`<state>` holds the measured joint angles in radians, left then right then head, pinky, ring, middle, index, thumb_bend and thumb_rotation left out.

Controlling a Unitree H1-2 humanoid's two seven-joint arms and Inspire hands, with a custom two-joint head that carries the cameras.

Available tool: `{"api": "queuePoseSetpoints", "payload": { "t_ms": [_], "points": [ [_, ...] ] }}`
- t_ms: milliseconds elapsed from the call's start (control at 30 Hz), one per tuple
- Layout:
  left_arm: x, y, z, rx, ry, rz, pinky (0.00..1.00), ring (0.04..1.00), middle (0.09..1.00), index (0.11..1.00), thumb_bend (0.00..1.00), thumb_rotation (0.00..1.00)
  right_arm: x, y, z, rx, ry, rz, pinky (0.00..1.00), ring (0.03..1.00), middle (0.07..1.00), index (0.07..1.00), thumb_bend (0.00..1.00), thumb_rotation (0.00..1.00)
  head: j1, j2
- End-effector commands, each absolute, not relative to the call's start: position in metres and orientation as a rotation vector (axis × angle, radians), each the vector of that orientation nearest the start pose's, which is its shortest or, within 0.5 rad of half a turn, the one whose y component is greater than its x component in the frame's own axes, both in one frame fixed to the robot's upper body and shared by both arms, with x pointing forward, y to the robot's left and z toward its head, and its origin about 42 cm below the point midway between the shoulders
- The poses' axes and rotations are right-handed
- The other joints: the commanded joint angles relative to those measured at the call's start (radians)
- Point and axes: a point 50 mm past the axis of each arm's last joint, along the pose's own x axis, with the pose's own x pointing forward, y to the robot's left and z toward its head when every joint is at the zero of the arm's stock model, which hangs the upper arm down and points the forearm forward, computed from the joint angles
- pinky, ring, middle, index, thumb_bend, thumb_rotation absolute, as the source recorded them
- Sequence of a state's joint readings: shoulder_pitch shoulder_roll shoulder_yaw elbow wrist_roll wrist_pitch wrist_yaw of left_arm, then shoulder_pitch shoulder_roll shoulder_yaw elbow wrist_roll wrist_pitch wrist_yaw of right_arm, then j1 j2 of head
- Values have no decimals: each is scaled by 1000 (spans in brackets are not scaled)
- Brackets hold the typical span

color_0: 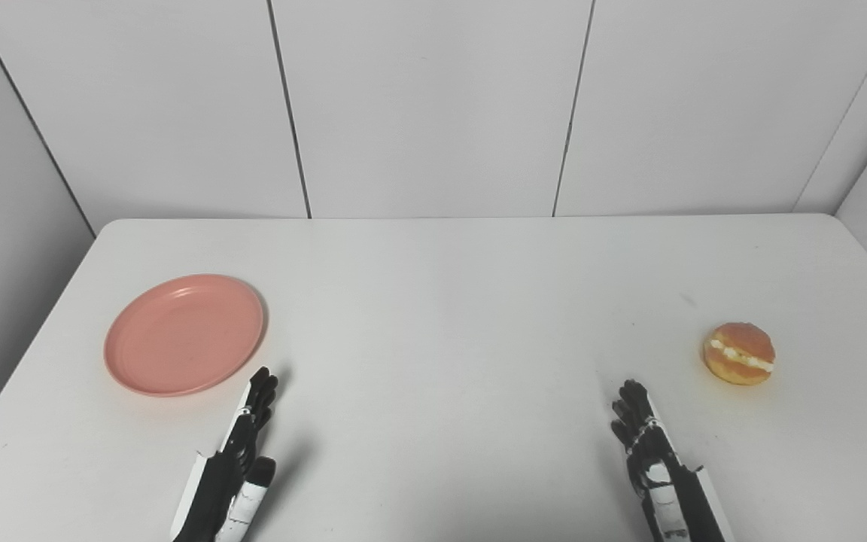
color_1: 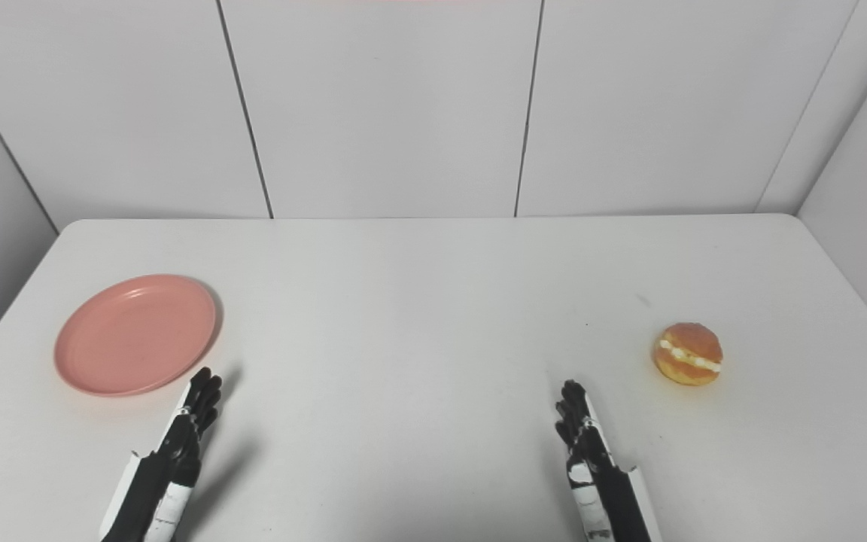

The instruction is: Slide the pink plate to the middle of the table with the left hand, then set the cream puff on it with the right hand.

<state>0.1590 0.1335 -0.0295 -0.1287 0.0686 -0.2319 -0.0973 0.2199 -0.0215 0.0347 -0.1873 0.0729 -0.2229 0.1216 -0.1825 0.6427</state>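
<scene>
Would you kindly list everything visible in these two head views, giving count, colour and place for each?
pink plate: one, pink, empty, on the table's left side, short of the middle.
cream puff: one, golden brown with a pale cream band, on the table's right side.
table: one, white, filling the lower part of both views.
wall panels: several, white with dark seams, behind the table.
left robot hand: one, black and white, open, near the plate's front edge but not touching it.
right robot hand: one, black and white, open, apart from the cream puff.
</scene>
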Motion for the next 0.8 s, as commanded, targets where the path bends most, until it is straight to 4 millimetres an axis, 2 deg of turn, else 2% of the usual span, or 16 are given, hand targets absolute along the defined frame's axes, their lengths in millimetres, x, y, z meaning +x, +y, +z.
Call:
{"api": "queuePoseSetpoints", "payload": {
  "t_ms": [0,767],
  "points": [
    [213,243,87,217,-81,-164,1000,1000,988,1000,998,982,197,-220,107,32,-181,103,1000,1000,1000,971,848,965,0,0],
    [212,244,88,222,-78,-170,1000,1000,985,1000,1000,987,196,-218,109,28,-178,110,1000,988,994,958,868,961,-3,2]
  ]
}}
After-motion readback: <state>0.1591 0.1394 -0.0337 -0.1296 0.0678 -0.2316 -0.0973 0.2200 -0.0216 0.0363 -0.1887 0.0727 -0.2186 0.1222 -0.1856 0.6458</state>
